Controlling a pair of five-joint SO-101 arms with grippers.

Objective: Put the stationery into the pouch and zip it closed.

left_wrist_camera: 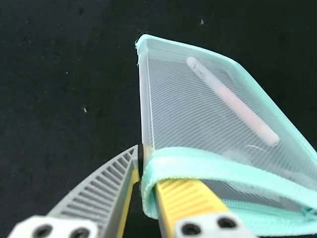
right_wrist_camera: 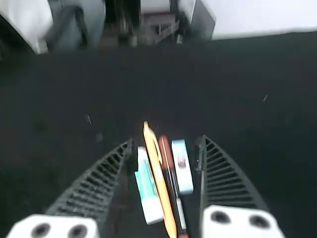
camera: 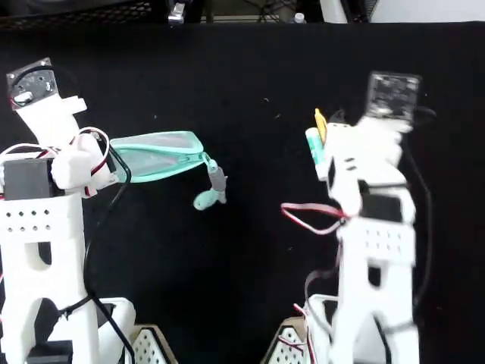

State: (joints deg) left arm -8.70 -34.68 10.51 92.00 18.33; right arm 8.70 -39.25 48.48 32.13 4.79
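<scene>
A clear mesh pouch (camera: 159, 155) with teal trim is held out sideways above the black table. My left gripper (camera: 114, 163) is shut on its rim. In the left wrist view the fingers (left_wrist_camera: 143, 156) pinch the teal zipper edge of the pouch (left_wrist_camera: 198, 114), and a white-pink pen (left_wrist_camera: 233, 101) lies inside. A teal zipper pull with a charm (camera: 212, 186) hangs from the pouch's far end. My right gripper (camera: 322, 144) is off to the right of the pouch, part open near a bundle of stationery (camera: 314, 148). The bundle (right_wrist_camera: 161, 178) holds an orange pen, a dark pen and two teal-white pieces.
The black table (camera: 250, 83) stretches between the two arms. Both white arm bases (camera: 45, 303) stand at the front edge. Clutter and furniture (right_wrist_camera: 148, 25) lie beyond the table's back edge.
</scene>
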